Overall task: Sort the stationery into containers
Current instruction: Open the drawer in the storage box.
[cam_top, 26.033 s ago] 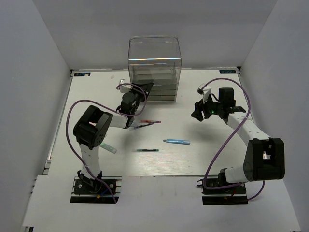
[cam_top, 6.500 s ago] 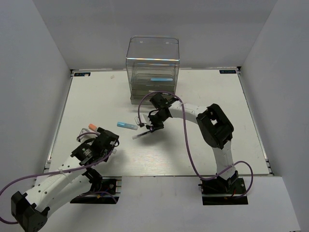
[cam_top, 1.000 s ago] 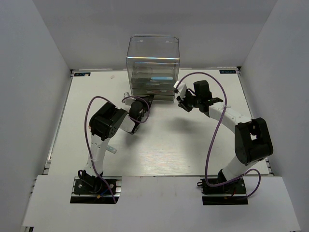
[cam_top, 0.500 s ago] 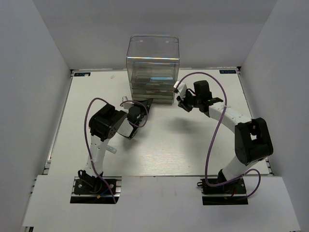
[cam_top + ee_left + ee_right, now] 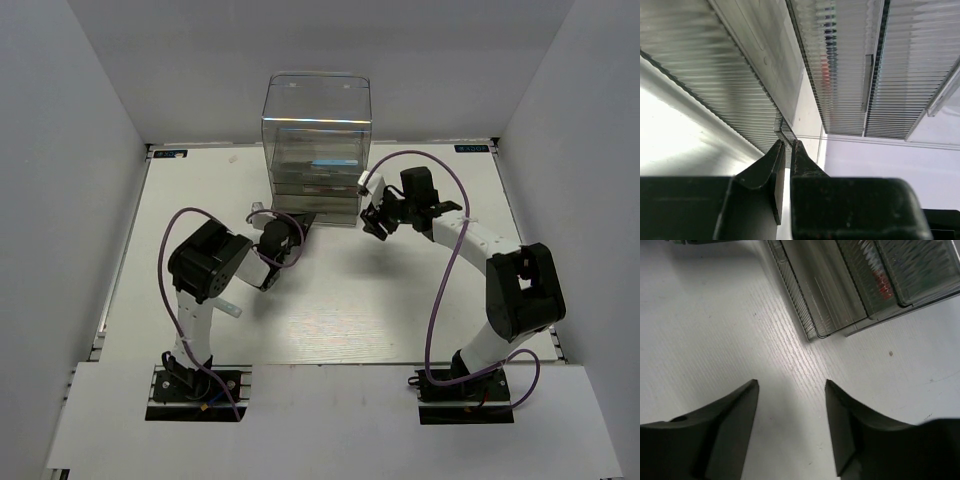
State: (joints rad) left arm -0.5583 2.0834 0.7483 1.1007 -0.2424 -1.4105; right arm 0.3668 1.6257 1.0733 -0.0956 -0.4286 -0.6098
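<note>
The containers [image 5: 316,130] are a clear box of stacked drawers at the back of the table. My left gripper [image 5: 298,222] [image 5: 787,144] is shut on the clear front tab [image 5: 782,130] of the lowest drawer [image 5: 322,212], which sticks out toward me. A light blue stick [image 5: 326,163] lies in an upper drawer, and a red pen [image 5: 883,290] shows through the ribbed plastic. A pale green one [image 5: 229,308] lies on the table by the left arm. My right gripper [image 5: 372,222] [image 5: 791,382] stands open over bare table just right of the box's front corner, holding nothing.
White walls close in the table [image 5: 400,300] on three sides. The left arm's elbow [image 5: 205,262] sits low over the table's left half, close to the pale green stick. Purple cables arc above both arms.
My right gripper has stayed open and dropped slightly toward the table. The left arm has drawn back toward me, now pinching the drawer tab, and its elbow swung left.
</note>
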